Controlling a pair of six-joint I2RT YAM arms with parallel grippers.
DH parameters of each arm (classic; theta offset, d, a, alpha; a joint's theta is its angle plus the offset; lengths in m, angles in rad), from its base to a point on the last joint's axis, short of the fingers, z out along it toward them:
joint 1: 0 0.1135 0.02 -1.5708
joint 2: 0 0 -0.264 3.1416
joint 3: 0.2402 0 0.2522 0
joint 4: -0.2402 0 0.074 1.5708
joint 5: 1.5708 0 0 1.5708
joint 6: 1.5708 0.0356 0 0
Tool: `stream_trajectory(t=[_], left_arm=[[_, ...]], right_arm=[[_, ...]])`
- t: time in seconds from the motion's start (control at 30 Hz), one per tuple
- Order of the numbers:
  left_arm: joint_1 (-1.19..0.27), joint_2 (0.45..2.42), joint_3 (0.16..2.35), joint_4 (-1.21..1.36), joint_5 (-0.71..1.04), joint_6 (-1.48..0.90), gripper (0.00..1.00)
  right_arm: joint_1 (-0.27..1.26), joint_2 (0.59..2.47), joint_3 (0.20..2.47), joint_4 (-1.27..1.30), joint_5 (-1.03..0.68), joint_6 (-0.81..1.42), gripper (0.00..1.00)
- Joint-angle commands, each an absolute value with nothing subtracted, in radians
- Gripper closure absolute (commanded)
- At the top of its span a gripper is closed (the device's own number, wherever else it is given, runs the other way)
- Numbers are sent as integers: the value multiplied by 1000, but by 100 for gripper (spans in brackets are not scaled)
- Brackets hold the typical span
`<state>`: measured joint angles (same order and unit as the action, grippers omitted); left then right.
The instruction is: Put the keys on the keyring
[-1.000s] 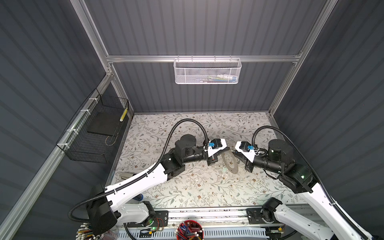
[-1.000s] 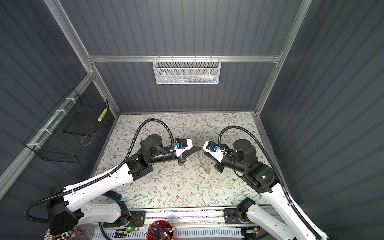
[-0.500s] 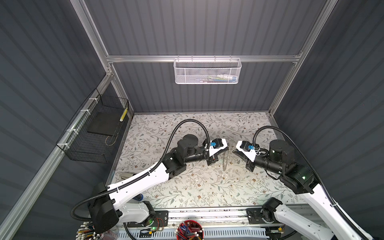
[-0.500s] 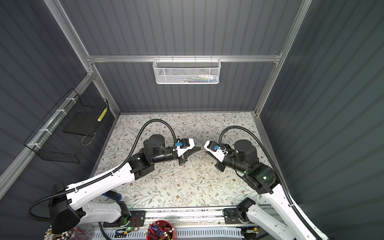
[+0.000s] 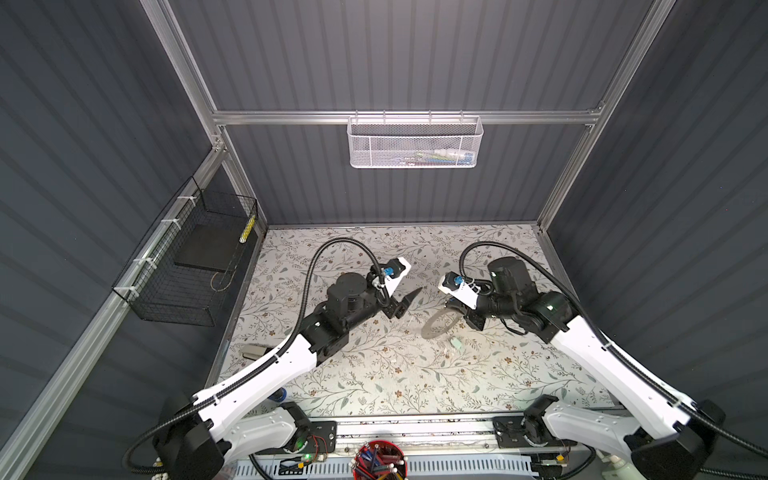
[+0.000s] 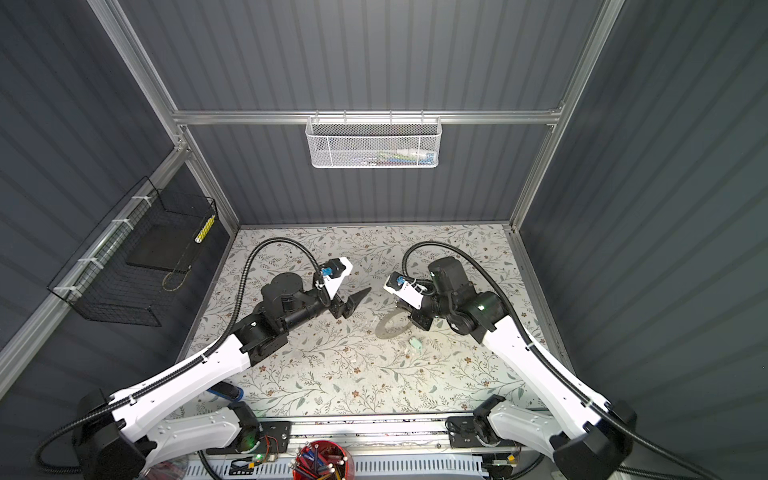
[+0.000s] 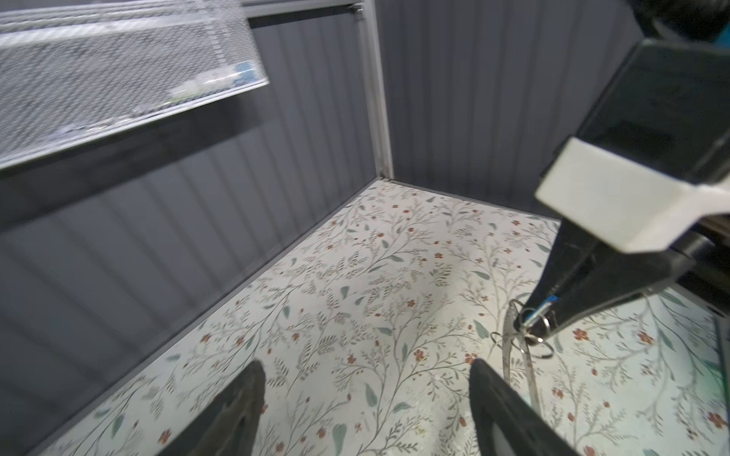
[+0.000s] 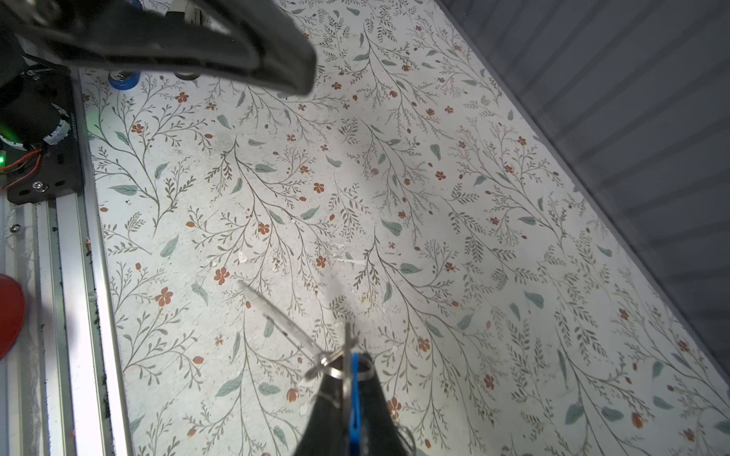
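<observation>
In both top views my right gripper (image 5: 449, 309) (image 6: 401, 308) is shut on the blue-tagged key. The blue tag (image 8: 354, 395) shows between its closed jaws in the right wrist view, with a small split ring (image 8: 335, 369) at the tips (image 8: 349, 360). The large flat grey keyring (image 5: 432, 330) (image 6: 384, 330) hangs from those tips and shows edge-on as a thin strip (image 8: 276, 314) (image 7: 509, 343). A mint-tagged key (image 5: 456, 343) (image 6: 414, 343) lies on the table beside it. My left gripper (image 5: 409, 302) (image 6: 356, 304) (image 7: 365, 367) stands open and empty, left of the ring.
A floral mat (image 5: 374, 374) covers the table. A blue-and-black stapler (image 6: 226, 392) lies under my left arm. A white mesh basket (image 5: 415, 143) hangs on the back wall and a black wire basket (image 5: 191, 266) on the left wall. A red pen cup (image 5: 378, 461) sits at the front rail.
My left gripper has opened and drawn back to the left, off the keyring. The ring now hangs from the right gripper alone, tilted with its face showing. The right gripper stays shut.
</observation>
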<state>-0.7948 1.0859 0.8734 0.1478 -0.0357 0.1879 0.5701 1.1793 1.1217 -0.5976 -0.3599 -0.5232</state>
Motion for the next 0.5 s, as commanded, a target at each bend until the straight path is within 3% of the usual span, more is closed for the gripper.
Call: stream_trajectory(t=[0.0, 0.2, 0.47], left_arm=[[-787, 1011, 854, 113, -255, 153, 11], [-779, 966, 826, 75, -473, 140, 4], [-779, 989, 773, 86, -472, 120, 4]], right_arm=[[570, 1277, 1227, -512, -446, -554, 100], [583, 1485, 1374, -490, -529, -684, 100], [544, 1574, 1211, -511, -436, -742, 100]])
